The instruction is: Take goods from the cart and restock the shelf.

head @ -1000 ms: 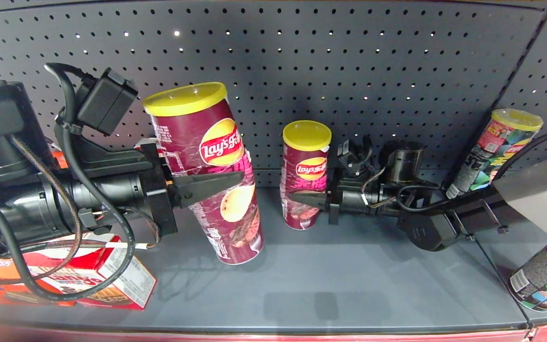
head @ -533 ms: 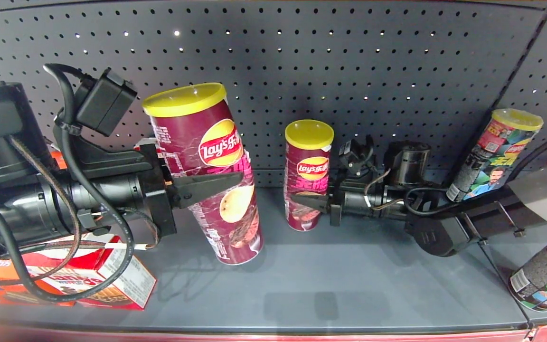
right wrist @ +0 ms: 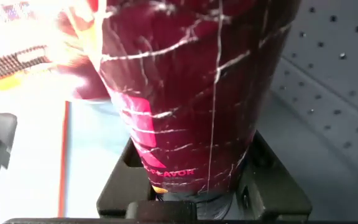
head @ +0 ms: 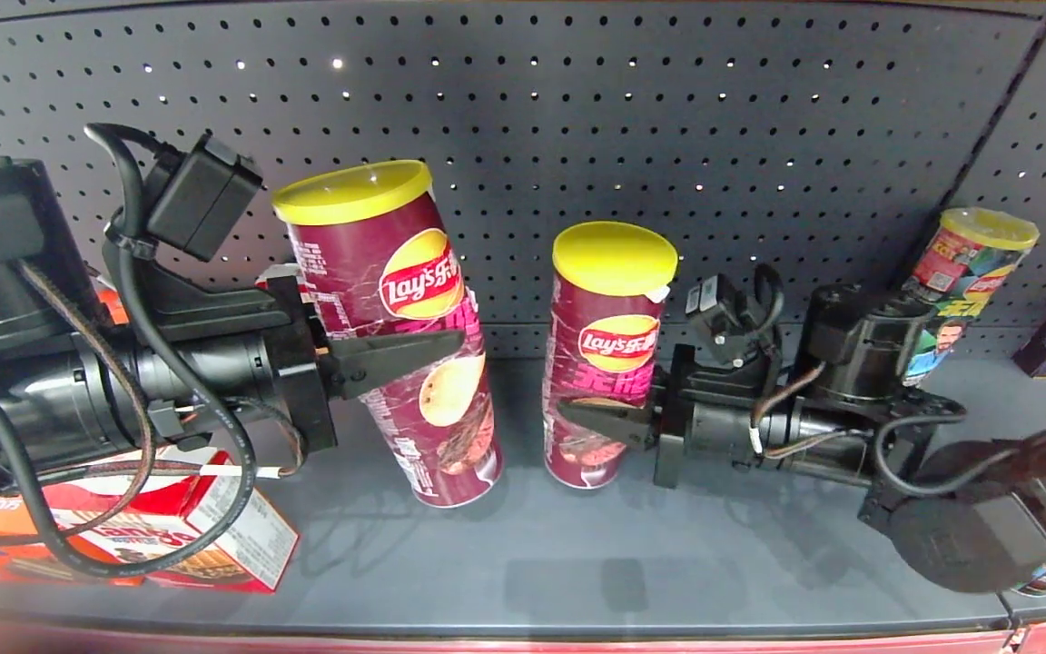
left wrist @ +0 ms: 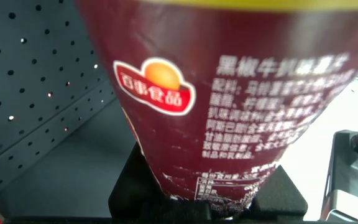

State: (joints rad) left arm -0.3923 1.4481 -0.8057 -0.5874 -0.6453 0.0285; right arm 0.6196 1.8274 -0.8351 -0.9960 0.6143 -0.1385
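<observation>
Left can [head: 391, 327]: clamped at mid-height by left gripper [head: 423, 350], long axis near vertical, yellow lid up, top leaning toward robot's left, base low over shelf [head: 577, 554]; contact unclear. Right can [head: 609, 354]: gripped low by right gripper [head: 591, 413], upright, lid up, near pegboard [head: 668, 109]. Head view gives lids and tilt. Left wrist view gives left can's [left wrist: 229, 106] text side; right wrist view gives right can's [right wrist: 191, 93] creased wrap.
</observation>
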